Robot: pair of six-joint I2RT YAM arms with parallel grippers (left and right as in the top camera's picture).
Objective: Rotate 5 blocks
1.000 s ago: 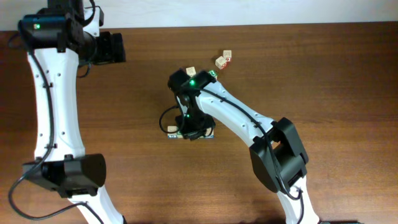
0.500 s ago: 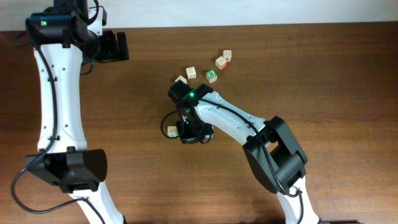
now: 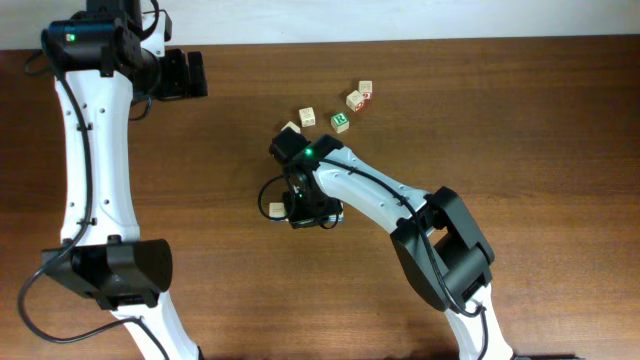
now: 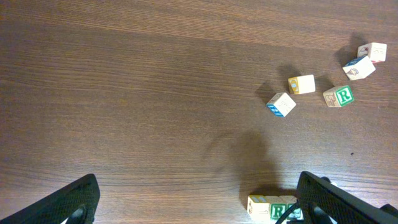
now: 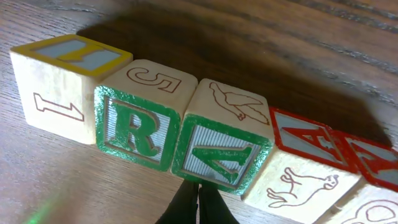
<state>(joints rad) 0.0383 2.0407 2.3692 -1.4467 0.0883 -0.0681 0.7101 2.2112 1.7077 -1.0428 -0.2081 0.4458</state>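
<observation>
We see a row of blocks [image 5: 186, 106] lying side by side on the brown wooden surface [image 5: 280, 37], each block touching the next. From one end the row runs as follows: a block with a yellow-framed top [image 5: 68, 87], a block with a green R [image 5: 138, 124], a block with a green letter like an A or an upturned V [image 5: 222, 152], then two blocks with red marks [image 5: 305, 171]. The right fingers [image 5: 188, 205] are clenched together and grasp nothing. Their tips sit just in front of the row where the two green blocks meet. From overhead the right arm [image 3: 370, 190] covers most of the row, and only the two ends show. Five loose blocks [image 3: 340, 121] lie scattered beyond the row, well apart from it. One loose block with a green letter [image 4: 339, 96] faces up. The left fingers [image 4: 68, 202] are spread wide and released, well apart from the row, with nothing between them.
</observation>
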